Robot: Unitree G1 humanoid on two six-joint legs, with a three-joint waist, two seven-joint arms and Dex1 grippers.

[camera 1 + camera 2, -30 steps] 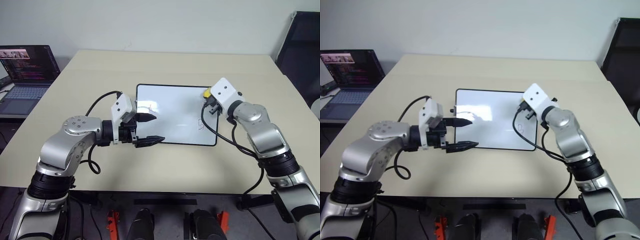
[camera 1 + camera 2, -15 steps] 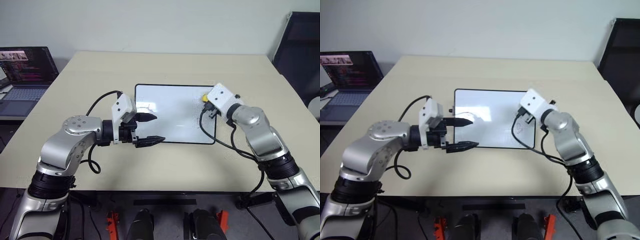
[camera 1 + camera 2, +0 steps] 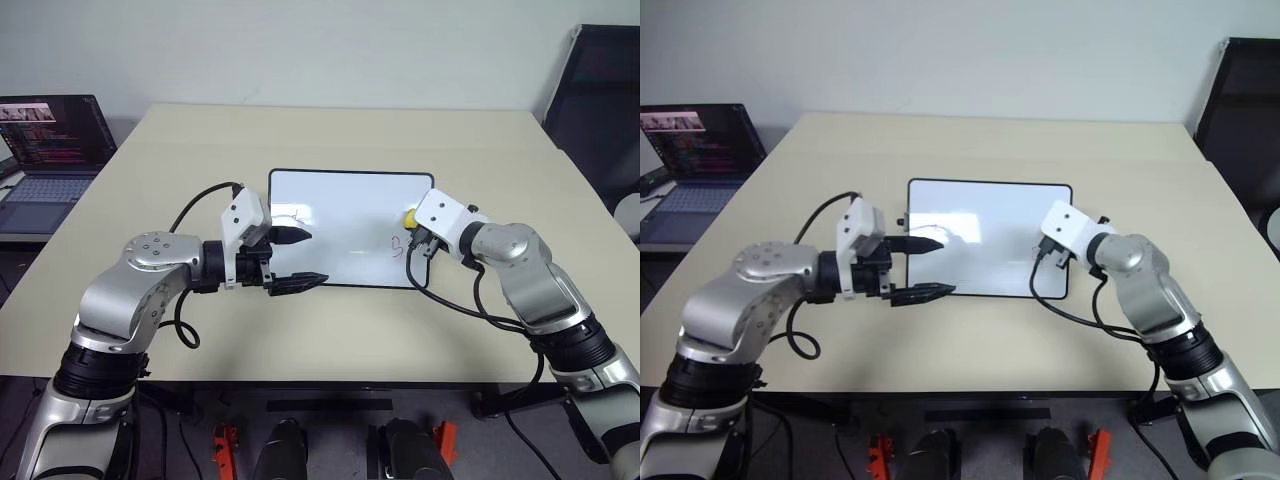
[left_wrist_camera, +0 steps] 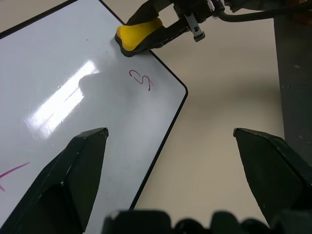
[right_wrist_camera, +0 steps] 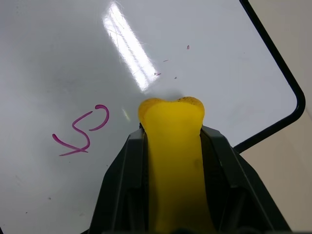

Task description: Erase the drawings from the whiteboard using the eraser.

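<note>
Office — beige table [image 3: 330, 330], laptop [image 3: 50, 140]

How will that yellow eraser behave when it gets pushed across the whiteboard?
The eraser bulges past the jaws of the right gripper, so it probably squashes under pressure. The whiteboard looks glossy, so it likely glides easily. The board lies loose on the table and may shift.

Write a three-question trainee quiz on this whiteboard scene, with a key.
1. True or false: the right hand is shut on the eraser.
2. The eraser's tip rests on: A) the whiteboard B) the laptop C) the bare table.
3. Fill in: the left hand stands ___, holding nothing.

Key: 1 true. 2 A; a reddish squiggle remains beside the tip. 3 open.
</note>
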